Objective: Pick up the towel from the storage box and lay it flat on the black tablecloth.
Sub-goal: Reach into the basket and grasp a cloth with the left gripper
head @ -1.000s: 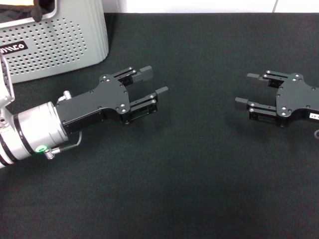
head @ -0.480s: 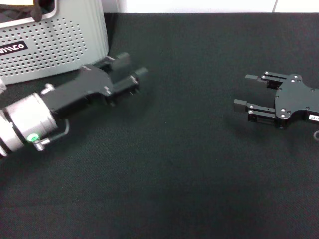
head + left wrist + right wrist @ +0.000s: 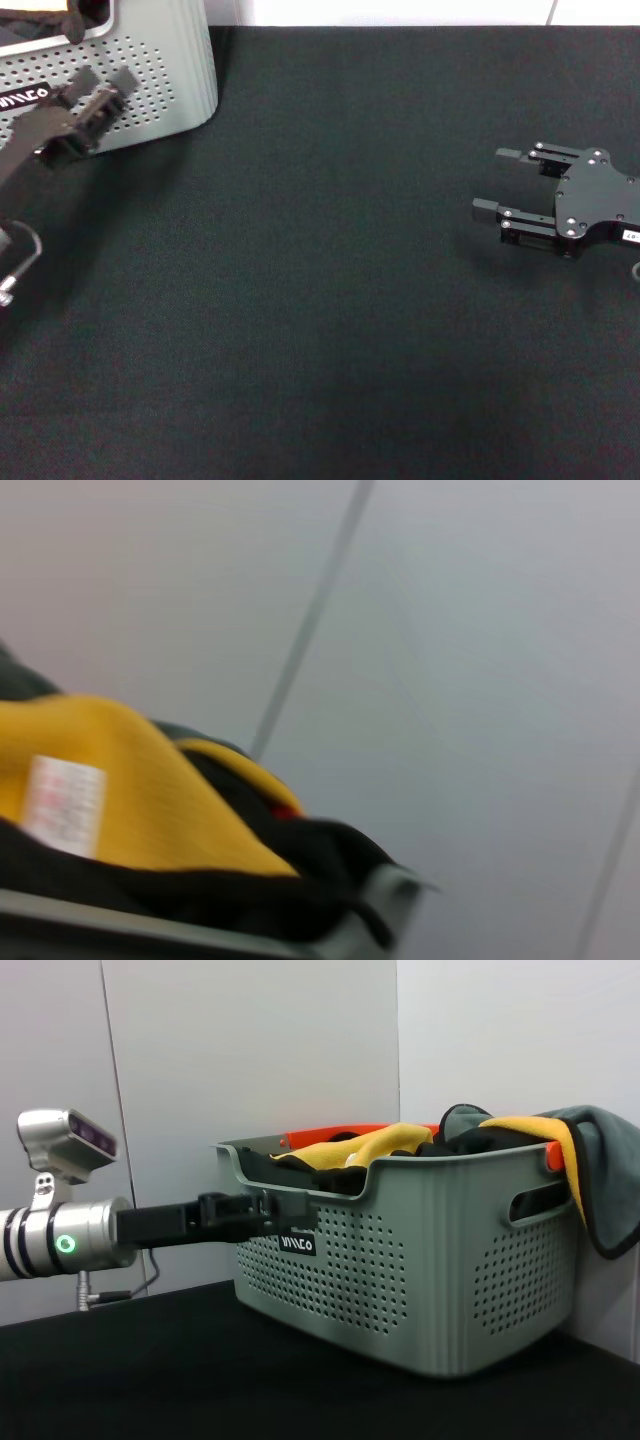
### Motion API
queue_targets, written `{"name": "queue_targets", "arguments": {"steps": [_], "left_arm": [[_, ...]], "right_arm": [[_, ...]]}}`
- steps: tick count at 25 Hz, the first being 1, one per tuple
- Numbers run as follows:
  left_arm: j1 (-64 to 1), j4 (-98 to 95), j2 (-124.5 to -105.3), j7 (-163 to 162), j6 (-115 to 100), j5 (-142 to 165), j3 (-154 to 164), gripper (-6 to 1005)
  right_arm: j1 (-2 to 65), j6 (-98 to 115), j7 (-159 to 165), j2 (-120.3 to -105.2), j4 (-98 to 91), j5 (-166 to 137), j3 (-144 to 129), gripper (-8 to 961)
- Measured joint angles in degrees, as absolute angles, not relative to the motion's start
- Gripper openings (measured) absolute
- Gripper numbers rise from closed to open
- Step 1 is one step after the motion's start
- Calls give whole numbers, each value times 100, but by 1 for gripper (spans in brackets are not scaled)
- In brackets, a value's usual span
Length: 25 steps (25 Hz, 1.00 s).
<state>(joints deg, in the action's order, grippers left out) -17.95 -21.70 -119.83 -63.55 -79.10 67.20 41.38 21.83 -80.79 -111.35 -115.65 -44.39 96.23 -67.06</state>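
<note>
Left gripper (image 3: pixel 100 88): black two-finger pincer, up by the front wall of the box near its rim. Fingers look spread with nothing between them, so open and empty as far as I can see.

Right gripper (image 3: pixel 497 182): the other black pincer, parked low over the cloth well away from the box, jaws apart, holding nothing.

Storage box (image 3: pixel 420 1250): light grey plastic bin with rounded corners and rows of little round holes, sitting at the far left corner of the table.

Towel (image 3: pixel 600 1170): fluffy grey-teal cloth with a dark stitched edge and yellow-orange back, bunched up in the box with one corner hanging over the rim. The left wrist view shows a yellow fold (image 3: pixel 120 800) with a small white tag.

Black tablecloth (image 3: pixel 330 300): big plain black textured sheet under everything.

Progress: honestly barely started. Towel not grabbed yet, so pick, lift and spreading flat are all left.

Writing: black label on the box, white letters, reads something like "WINCO"? Tag print isn't readable.
</note>
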Motion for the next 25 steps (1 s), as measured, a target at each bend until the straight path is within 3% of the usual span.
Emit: {"name": "queue_targets", "arguments": {"steps": [25], "left_arm": [[-2090, -1664, -12003, -6699, -7840, 5839, 4008, 646]], "right_arm": [[2167, -8055, -11268, -11575, -4348, 9695, -6697, 587]]}}
